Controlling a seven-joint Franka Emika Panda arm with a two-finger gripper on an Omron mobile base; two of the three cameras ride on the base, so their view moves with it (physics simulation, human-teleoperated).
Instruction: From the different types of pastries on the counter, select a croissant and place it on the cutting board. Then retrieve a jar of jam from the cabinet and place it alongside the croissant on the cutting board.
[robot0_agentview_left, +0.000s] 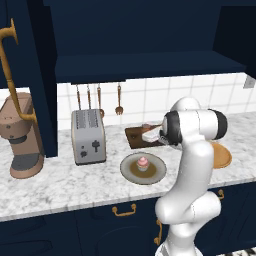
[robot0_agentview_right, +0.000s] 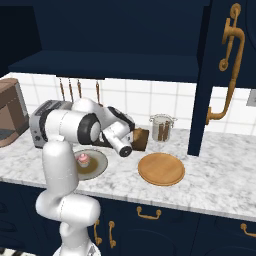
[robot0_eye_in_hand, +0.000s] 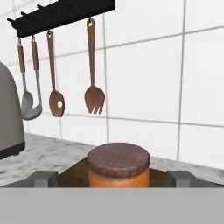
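Jam jar (robot0_eye_in_hand: 118, 165) between my fingertips, on the board.

My gripper (robot0_eye_in_hand: 113, 178) is low over the cutting board (robot0_agentview_left: 136, 138), its two grey fingertips (robot0_eye_in_hand: 42, 178) spread wide to either side of the jar, clear of its orange wall; nothing is clamped. The jar stands upright on the board with its brown lid toward me. The board lies on the counter (robot0_agentview_left: 60, 182) just right of the toaster (robot0_agentview_left: 88, 136), under the utensils (robot0_eye_in_hand: 94, 70) hanging from the wall rail. The cupcake (robot0_agentview_left: 143, 163) sits on a grey plate (robot0_agentview_left: 131, 172) just in front of the board. A round tan plate (robot0_agentview_right: 161, 169) lies right of the board, with a clear glass jar (robot0_agentview_right: 162, 128) behind it. I cannot make out the croissant; my arm covers much of the board.
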